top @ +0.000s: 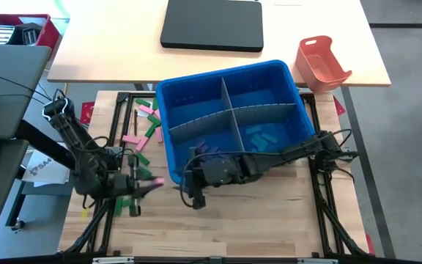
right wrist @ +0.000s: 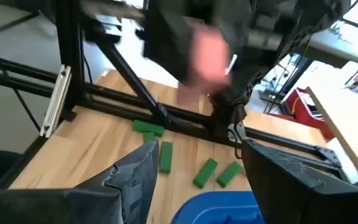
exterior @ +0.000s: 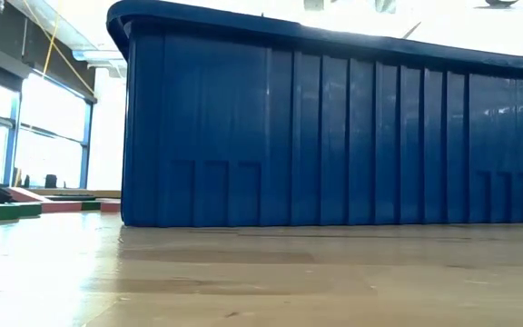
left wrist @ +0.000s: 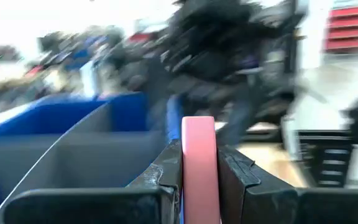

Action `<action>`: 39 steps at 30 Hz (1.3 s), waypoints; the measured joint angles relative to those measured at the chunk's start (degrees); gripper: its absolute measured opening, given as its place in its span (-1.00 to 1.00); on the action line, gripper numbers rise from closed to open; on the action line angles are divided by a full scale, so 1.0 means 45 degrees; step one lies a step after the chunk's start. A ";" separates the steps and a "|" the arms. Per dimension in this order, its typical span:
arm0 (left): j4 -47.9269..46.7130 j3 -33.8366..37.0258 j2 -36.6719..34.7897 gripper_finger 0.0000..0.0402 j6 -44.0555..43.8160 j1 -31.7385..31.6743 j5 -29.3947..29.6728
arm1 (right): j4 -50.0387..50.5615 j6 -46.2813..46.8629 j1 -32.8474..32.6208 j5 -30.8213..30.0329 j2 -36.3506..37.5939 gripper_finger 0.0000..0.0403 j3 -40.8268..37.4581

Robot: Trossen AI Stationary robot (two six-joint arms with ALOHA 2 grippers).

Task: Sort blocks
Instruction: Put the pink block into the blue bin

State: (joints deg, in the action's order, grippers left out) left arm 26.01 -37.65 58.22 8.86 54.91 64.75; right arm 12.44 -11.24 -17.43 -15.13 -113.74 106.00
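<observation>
Left tool has its two fingers pinched tight on a pink block, which stands on end between them with about half its length sticking out past the tips. In the high view this tool hangs over the bench just off the near-left corner of the blue bin, the block pointed at the bin wall.

My worry is the grip: it takes only the lower part of a smooth, narrow piece, so a quick swing could let the block pivot or slip out before it clears the rim. The grey divider splits the bin into four compartments; a release too near a partition could drop the block in the wrong one, or leave it perched on the edge.

Right tool waits close by with its fingers partly open and nothing between them, near that same corner. The two arms are near enough that a straight path to the bin risks a knock.

Loose green blocks and more pink ones lie on the bench to the left.
</observation>
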 joint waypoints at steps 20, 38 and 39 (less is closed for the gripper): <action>0.9262 0.0573 0.2547 -0.76 0.5686 -0.2656 -0.8296 | -0.4619 -0.1522 -0.0967 -0.0645 -0.0825 0.06 0.0000; 0.7811 0.0573 0.2601 -0.26 0.4929 -0.2447 -0.4642 | -0.2983 -0.1398 -0.0962 -0.2294 -0.0418 -0.75 0.0000; 0.7565 0.0573 0.2472 -0.18 0.5038 -0.2287 -0.3857 | -0.2606 -0.1202 -0.0972 -0.2718 -0.0247 -0.75 0.0000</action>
State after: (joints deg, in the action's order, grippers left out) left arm 60.05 -35.07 69.35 31.53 44.62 47.40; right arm 0.72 -16.65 -21.80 -27.36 -114.85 106.00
